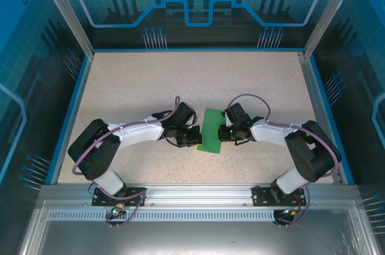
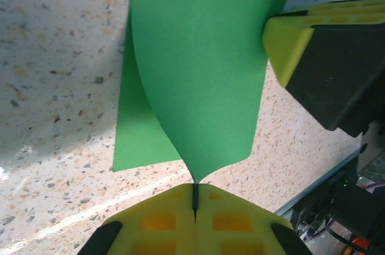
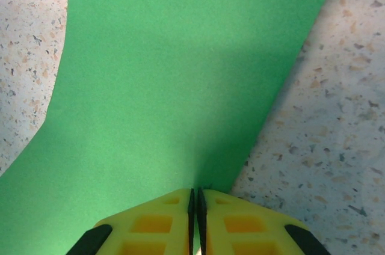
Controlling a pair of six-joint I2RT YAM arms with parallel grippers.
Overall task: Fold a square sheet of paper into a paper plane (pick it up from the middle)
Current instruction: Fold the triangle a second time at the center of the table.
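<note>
The left fingers (image 2: 162, 222) are pinched tight on the left side of the square sheet of paper (image 2: 198, 56). The sheet curls up from them over a flatter layer lying on the tabletop (image 1: 150, 80), midway between the side edges and closer to the near edge. The right fingers (image 3: 156, 225) are slightly open on the sheet's opposite side, with paper between them. To fold cleanly, both arms should probably travel together, lay edge on edge before pressing the crease, and avoid pulling apart.
</note>
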